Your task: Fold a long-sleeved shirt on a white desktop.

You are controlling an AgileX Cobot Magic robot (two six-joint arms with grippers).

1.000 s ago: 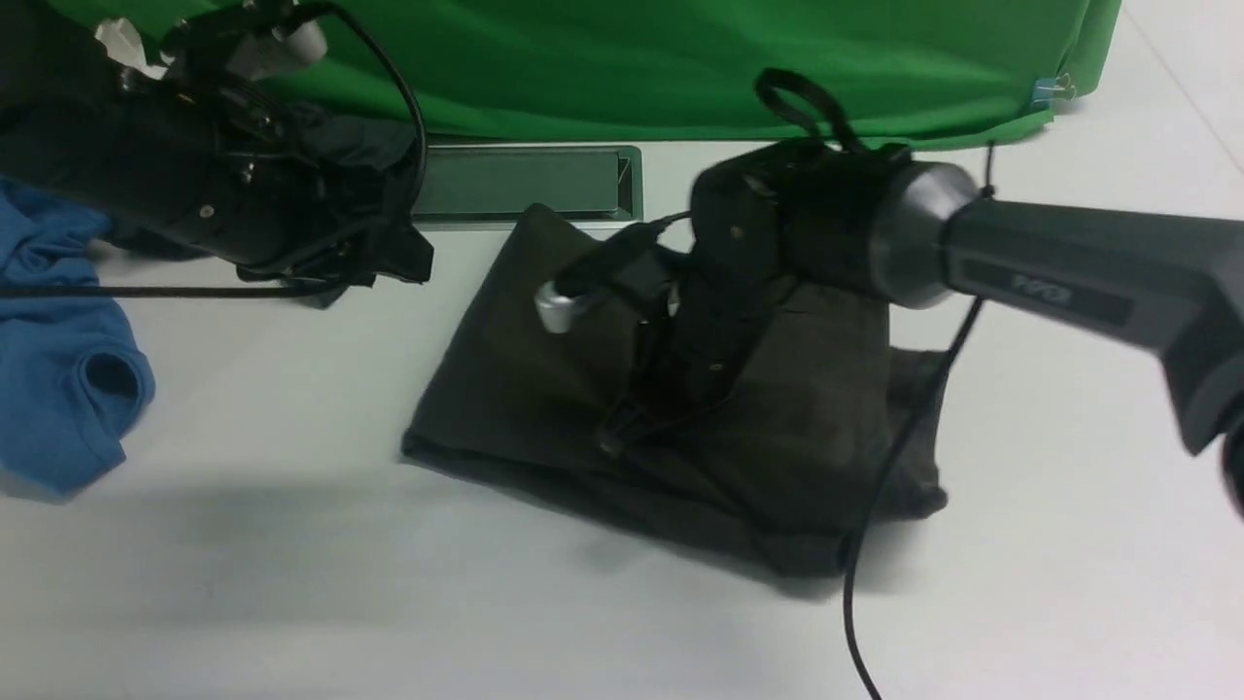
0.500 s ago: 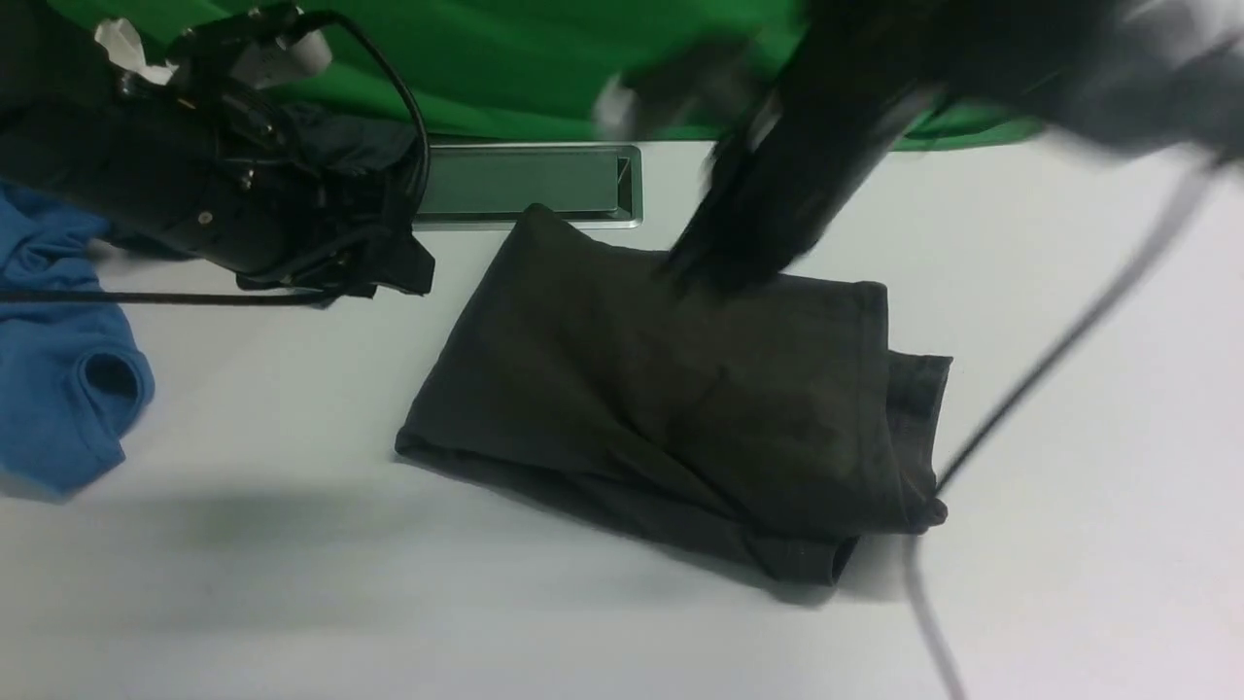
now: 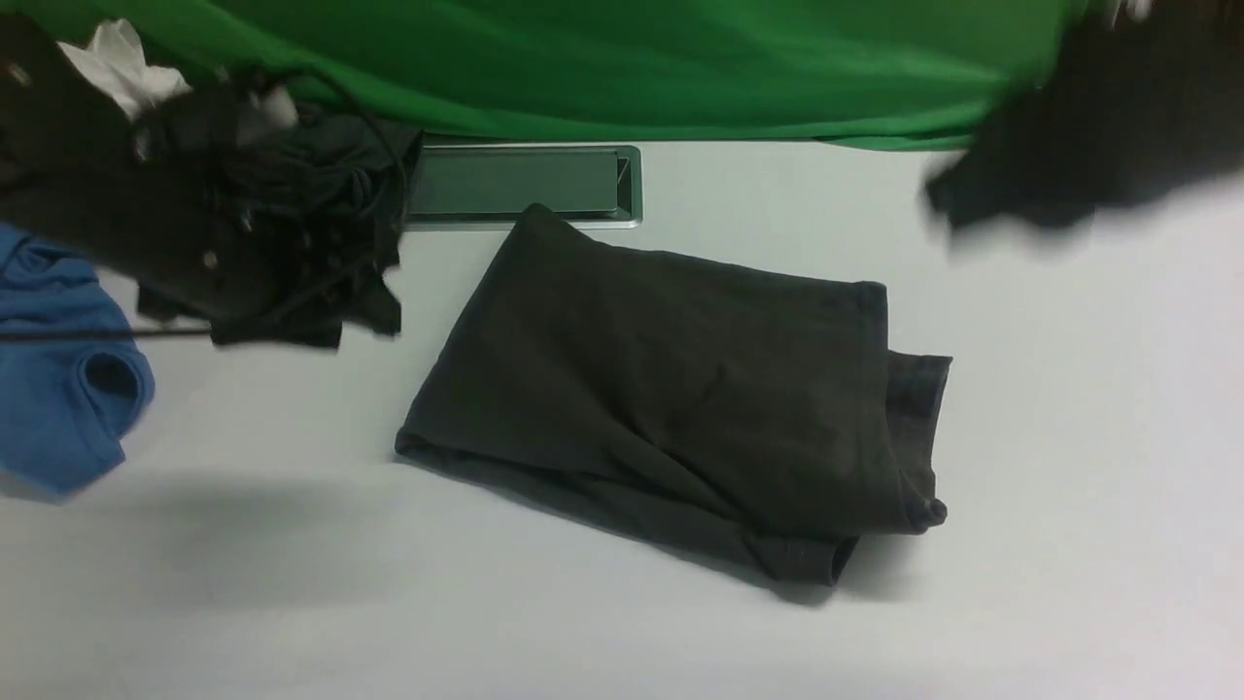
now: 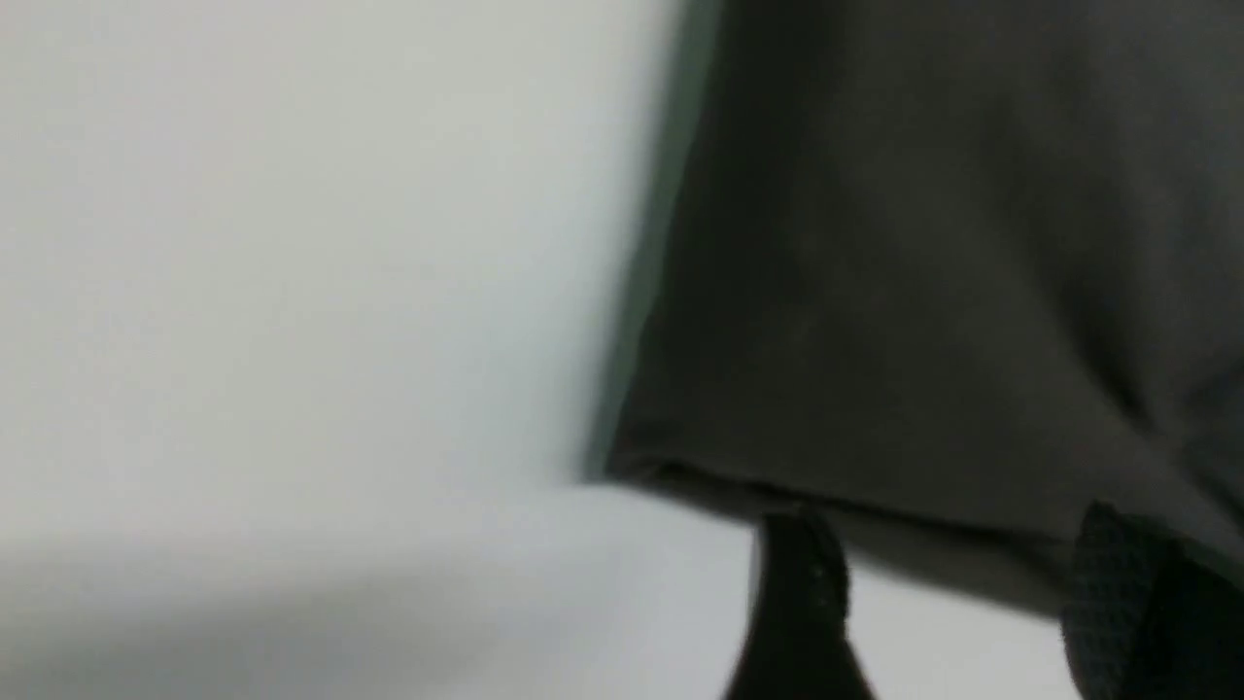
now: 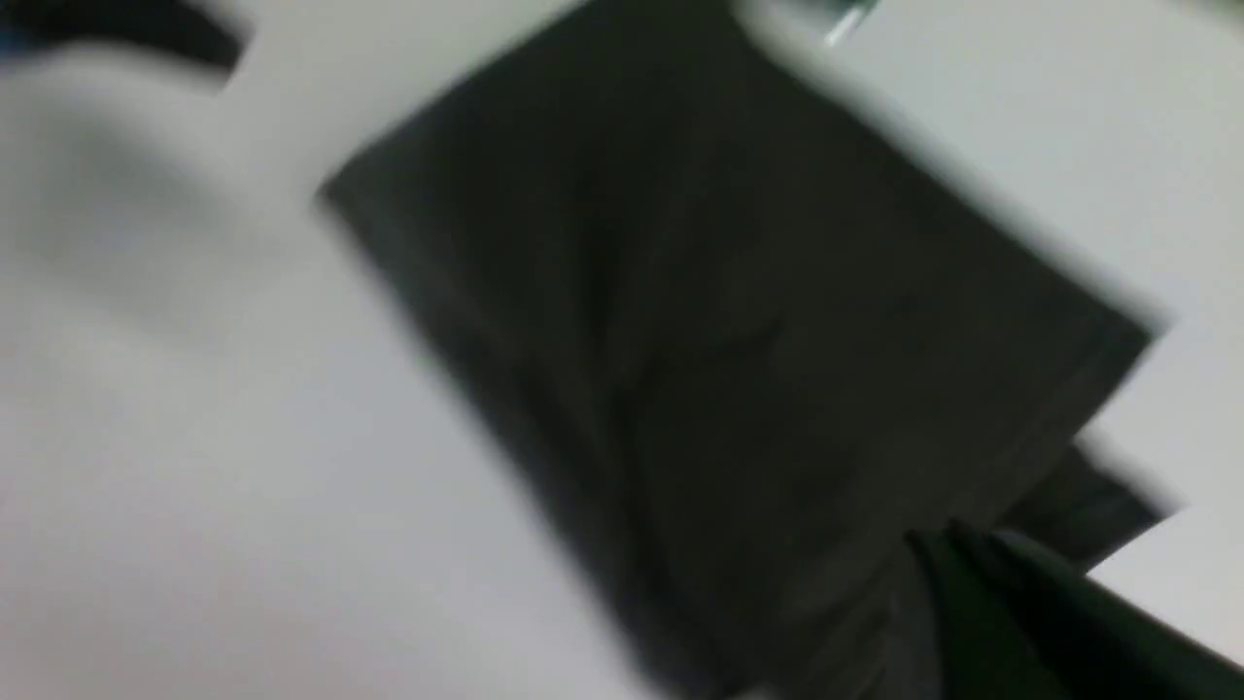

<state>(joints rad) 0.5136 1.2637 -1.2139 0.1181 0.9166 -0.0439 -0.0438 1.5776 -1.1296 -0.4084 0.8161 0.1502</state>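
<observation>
The dark olive-black long-sleeved shirt [image 3: 671,389] lies folded into a compact rectangle in the middle of the white desktop [image 3: 622,632]; a second layer sticks out at its right edge. No logo or neck label shows. My left gripper [image 3: 374,316] hovers blurred to the left of the shirt. In the left wrist view the left gripper [image 4: 957,593] is open, with bare table and the shirt's [image 4: 923,292] edge between its fingers. My right gripper [image 3: 957,199] is a dark blur high at the right, clear of the shirt. In the right wrist view its fingertips [image 5: 957,569] are together over the shirt [image 5: 700,321].
A blue garment [image 3: 68,389] lies at the left edge. A charcoal garment [image 3: 340,160] and white crumpled material [image 3: 117,58] sit behind the left arm. The silver-framed cable hatch [image 3: 525,185] is just behind the shirt, under the green cloth backdrop [image 3: 632,68].
The right arm lifted off the shirt and swung up and away to the right. The left arm shifted slightly down and left. The shirt stays folded in place.
</observation>
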